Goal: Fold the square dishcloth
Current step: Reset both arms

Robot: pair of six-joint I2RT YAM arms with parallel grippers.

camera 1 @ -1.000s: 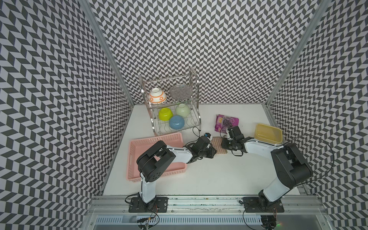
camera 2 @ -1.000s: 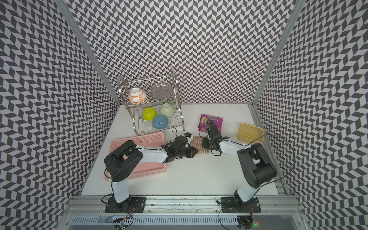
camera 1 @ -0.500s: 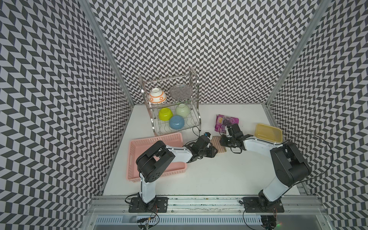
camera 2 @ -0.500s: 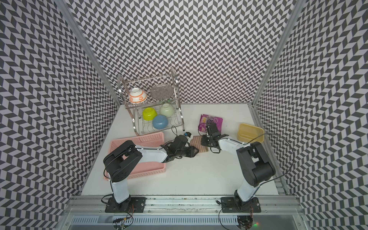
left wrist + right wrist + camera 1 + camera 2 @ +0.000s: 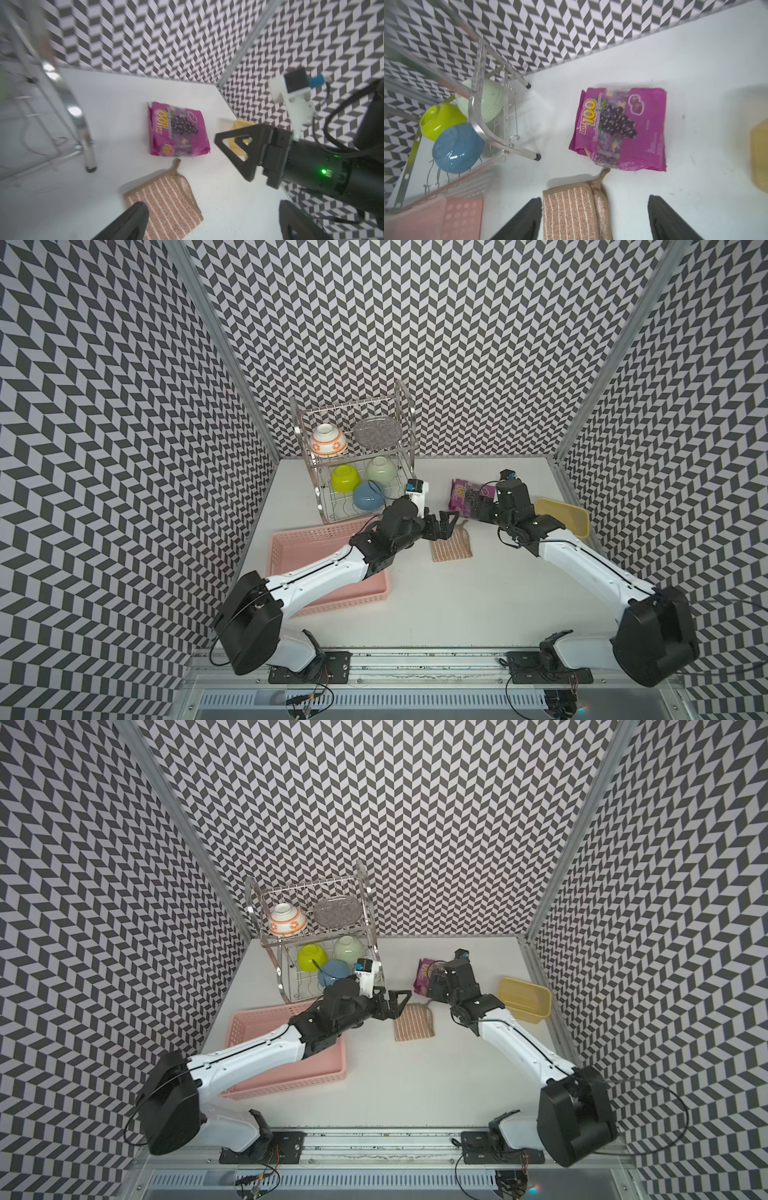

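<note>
Both end effectors are spread wide and hold nothing: the left end effector (image 5: 445, 526) hovers at the edge of the cloth (image 5: 451, 545) nearest the bag (image 5: 623, 128), and the right end effector (image 5: 594, 198) straddles the cloth's end nearest the bag. The cloth lies flat on the tabletop just beside the bag, its loop (image 5: 604, 173) pointing at it and nearly touching. It looks already doubled over, so the step in hand is probably clearing away. The fingers should lift straight up, because looped terry snags and a sideways drag would peel the top layer back. A fuzzy plain strip peeks out along one side, so the edges are slightly off and may want a nudge before any second fold. The cloth is soft tan terry with pale stripes and brown edging. The bag is glossy crinkled purple film. Past the cloth from the bag sits a perforated pink basket (image 5: 307, 537). A shiny wire rack (image 5: 332, 506) of smooth bowls stands near the bag.
</note>
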